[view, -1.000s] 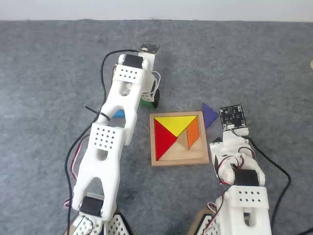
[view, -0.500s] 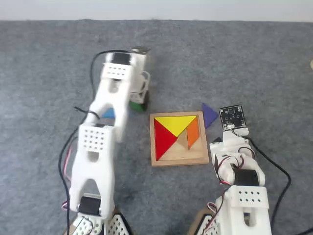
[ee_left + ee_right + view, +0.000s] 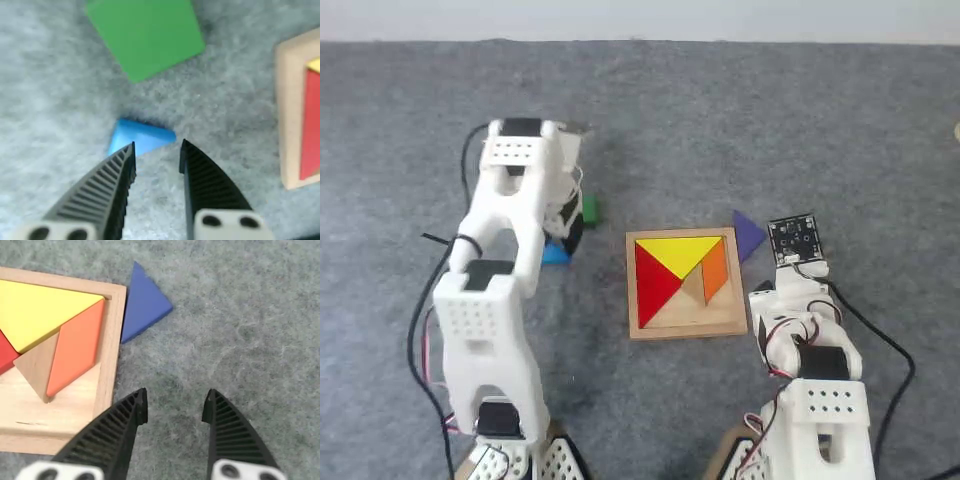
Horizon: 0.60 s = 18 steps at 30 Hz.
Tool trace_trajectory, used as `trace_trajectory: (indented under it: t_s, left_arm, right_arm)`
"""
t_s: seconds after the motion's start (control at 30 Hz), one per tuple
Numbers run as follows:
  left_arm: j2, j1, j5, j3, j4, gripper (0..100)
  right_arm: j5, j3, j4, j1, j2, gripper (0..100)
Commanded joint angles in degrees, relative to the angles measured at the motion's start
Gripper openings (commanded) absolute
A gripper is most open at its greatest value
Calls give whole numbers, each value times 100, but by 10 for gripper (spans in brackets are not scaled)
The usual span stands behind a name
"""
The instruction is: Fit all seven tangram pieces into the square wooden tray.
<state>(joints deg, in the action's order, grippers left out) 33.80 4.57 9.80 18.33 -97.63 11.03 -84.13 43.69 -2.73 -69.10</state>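
Note:
The square wooden tray (image 3: 684,326) (image 3: 111,350) holds a yellow triangle (image 3: 680,252) (image 3: 40,310), a red triangle (image 3: 653,280), an orange parallelogram (image 3: 716,270) (image 3: 75,352) and a plain wooden triangle (image 3: 37,369). A dark blue triangle (image 3: 748,235) (image 3: 142,302) lies just outside the tray's far right corner. A green square (image 3: 145,35) (image 3: 589,209) and a light blue triangle (image 3: 142,137) (image 3: 556,254) lie on the carpet left of the tray. My left gripper (image 3: 157,150) hangs open just over the light blue triangle. My right gripper (image 3: 175,405) is open over bare carpet beside the tray.
Grey carpet (image 3: 820,130) covers the table all around. The tray's edge (image 3: 290,110) sits close to the dark blue triangle's side. Cables trail along both arms.
The left arm has swung left, away from the tray, and now hangs over the light blue triangle. The green square is uncovered. The right arm has kept still.

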Motion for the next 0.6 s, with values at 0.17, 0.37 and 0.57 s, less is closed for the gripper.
trace_trajectory:
  t_s: [0.17, 0.37, 0.57]
  left_arm:
    - [-396, -35, -1705, 444, 1371, 271]
    - [738, -316, -2048, 497, 1776, 253]
    - [1653, -589, -2013, 1622, 835, 242]
  right_arm:
    - [44, 44, -127, -22, -66, 190]
    - [62, 44, -127, -22, -75, 190]
    - [62, 44, -127, -22, -84, 190]
